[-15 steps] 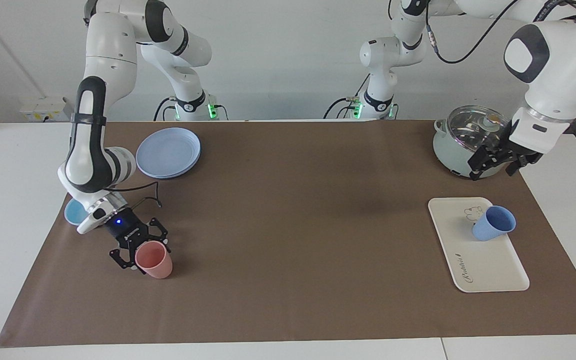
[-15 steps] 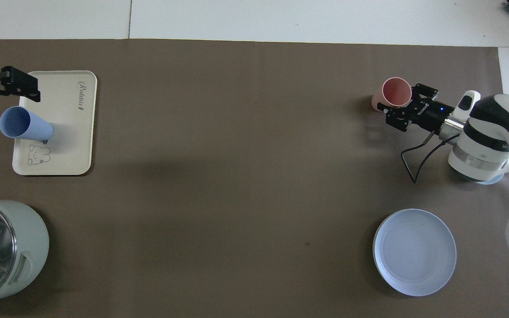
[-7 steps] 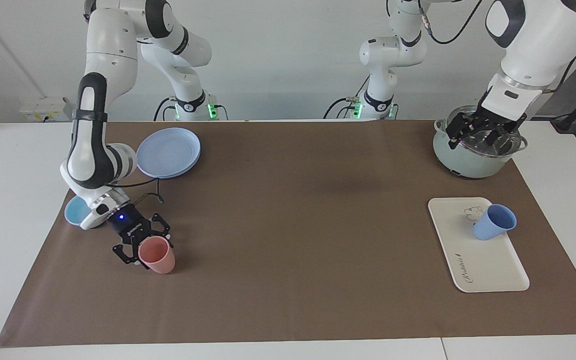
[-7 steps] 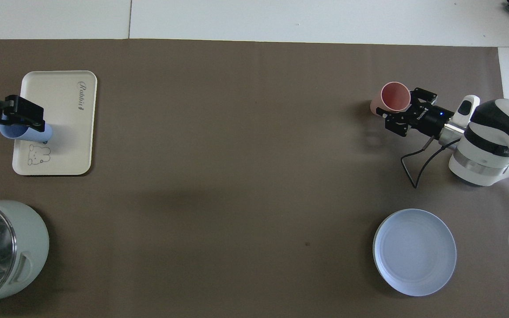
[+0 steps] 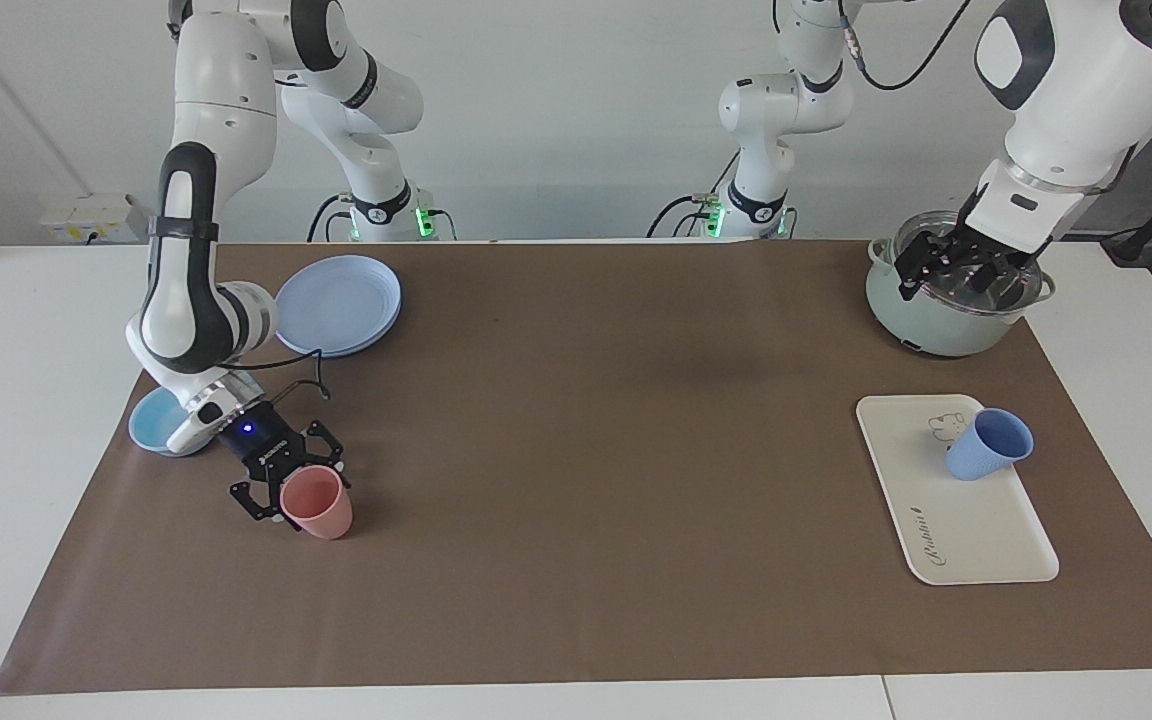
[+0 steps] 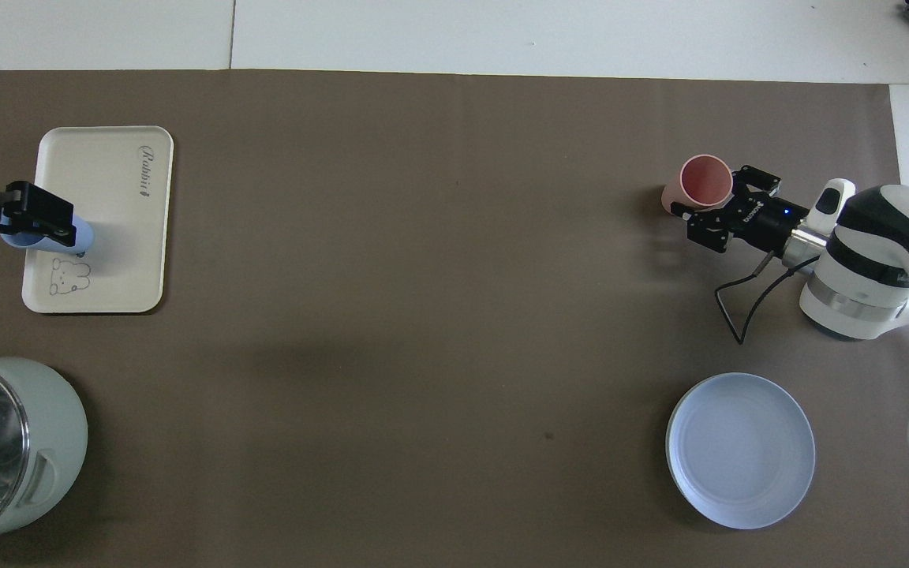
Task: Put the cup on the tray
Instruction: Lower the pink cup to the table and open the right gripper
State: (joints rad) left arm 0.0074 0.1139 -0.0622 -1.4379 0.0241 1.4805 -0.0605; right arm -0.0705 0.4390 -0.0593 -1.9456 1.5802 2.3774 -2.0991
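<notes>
The periwinkle-blue cup (image 5: 986, 445) stands on the cream tray (image 5: 976, 530) beside the bear drawing, at the tray's edge toward the left arm's end. My left gripper (image 5: 966, 272) is open and empty, raised high in the air, clear of the cup. In the overhead view the left gripper (image 6: 24, 221) covers most of the cup (image 6: 84, 234) on the tray (image 6: 123, 237). My right gripper (image 5: 298, 492) is opening around a pink cup (image 5: 318, 505) low over the mat at the right arm's end; it also shows in the overhead view (image 6: 708, 193).
A pale green pot with a glass lid (image 5: 921, 320) stands nearer to the robots than the tray. Stacked round blue plates (image 5: 338, 305) and a light-blue bowl (image 5: 151, 428) sit at the right arm's end.
My left gripper has moved toward the robots, and the blue cup stays on the tray. My right gripper has carried the pink cup slightly toward the robots.
</notes>
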